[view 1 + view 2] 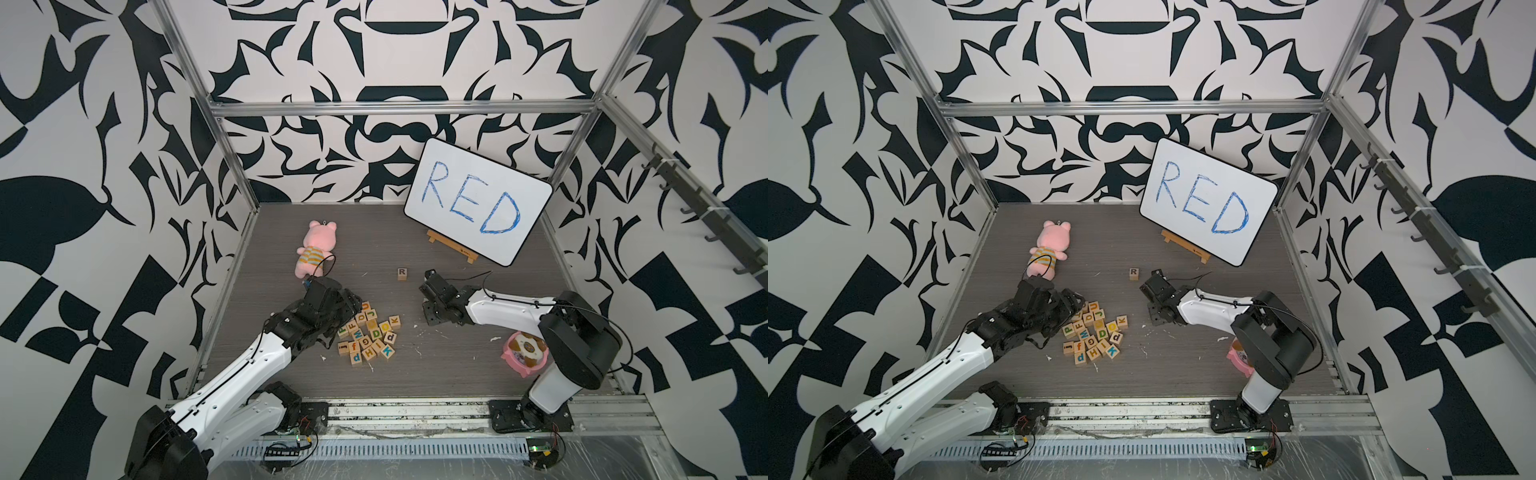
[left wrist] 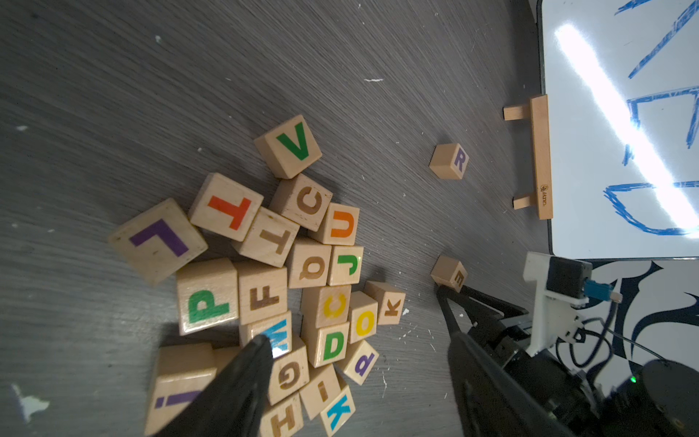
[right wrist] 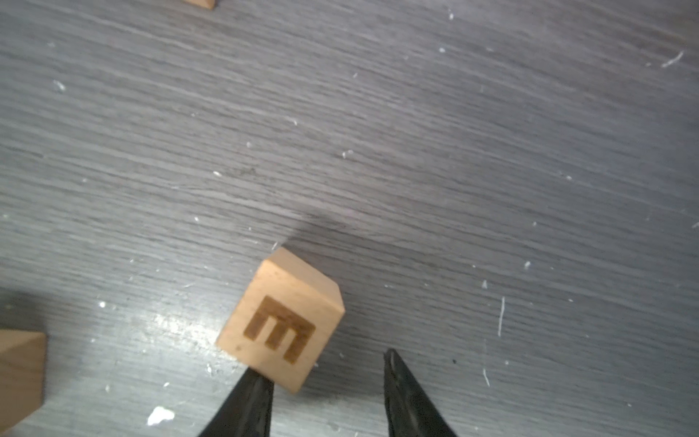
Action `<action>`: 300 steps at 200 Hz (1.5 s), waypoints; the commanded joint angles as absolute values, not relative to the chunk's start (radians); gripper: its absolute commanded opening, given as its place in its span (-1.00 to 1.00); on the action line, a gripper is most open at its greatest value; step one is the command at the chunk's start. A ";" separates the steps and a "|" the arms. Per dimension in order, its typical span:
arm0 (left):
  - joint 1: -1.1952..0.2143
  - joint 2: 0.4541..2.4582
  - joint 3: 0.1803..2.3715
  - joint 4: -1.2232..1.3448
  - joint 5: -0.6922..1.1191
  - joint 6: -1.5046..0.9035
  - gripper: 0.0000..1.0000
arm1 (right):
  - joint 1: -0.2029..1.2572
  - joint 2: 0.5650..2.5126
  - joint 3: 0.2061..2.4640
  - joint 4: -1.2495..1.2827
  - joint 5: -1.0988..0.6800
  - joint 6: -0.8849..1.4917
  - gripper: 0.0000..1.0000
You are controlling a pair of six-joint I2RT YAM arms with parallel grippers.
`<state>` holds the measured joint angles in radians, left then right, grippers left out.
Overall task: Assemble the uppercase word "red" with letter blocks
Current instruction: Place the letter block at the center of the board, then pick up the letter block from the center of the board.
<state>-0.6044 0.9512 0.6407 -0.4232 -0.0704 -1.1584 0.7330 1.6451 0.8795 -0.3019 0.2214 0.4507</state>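
Word so far: the R and E blocks are out of the pile, on the table in front of the whiteboard. The E block lies letter-up on the table w/ a clear gap to R and turned askew, so I'd call it delivered but not lined up. My right hand is released: jaws apart, one fingertip at the block's near corner, block not betw. them. The green D block sits in the pile of letter blocks, hemmed in by neighbours. My left hand hangs spread over that pile, gripping nothing. Approx. one of three placed; left to do: square E next to R, then dig out D.
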 commanded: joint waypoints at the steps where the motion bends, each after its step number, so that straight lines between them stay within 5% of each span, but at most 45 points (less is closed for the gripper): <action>1: -0.607 0.948 0.623 -0.408 -0.069 -1.155 0.56 | 0.704 1.617 0.881 -0.300 0.206 0.473 -0.12; 89: -0.607 0.985 0.632 -0.324 -0.048 -1.173 0.56 | 0.631 1.675 0.937 -0.228 0.101 0.486 -0.14; 134: -0.607 1.012 0.649 -0.339 -0.050 -1.165 0.56 | 0.623 1.716 1.014 -0.323 0.272 0.501 -0.21; 200: -0.607 0.938 0.689 -0.434 -0.149 -1.125 0.58 | 0.641 1.493 0.973 -0.378 0.214 0.655 -0.01; 244: -0.607 0.875 0.646 -0.406 -0.185 -1.189 0.56 | 0.761 1.576 1.062 -0.383 0.317 0.757 0.22; 300: -0.607 0.906 0.626 -0.381 -0.162 -1.217 0.56 | 0.783 1.743 1.183 -0.450 0.394 0.863 0.19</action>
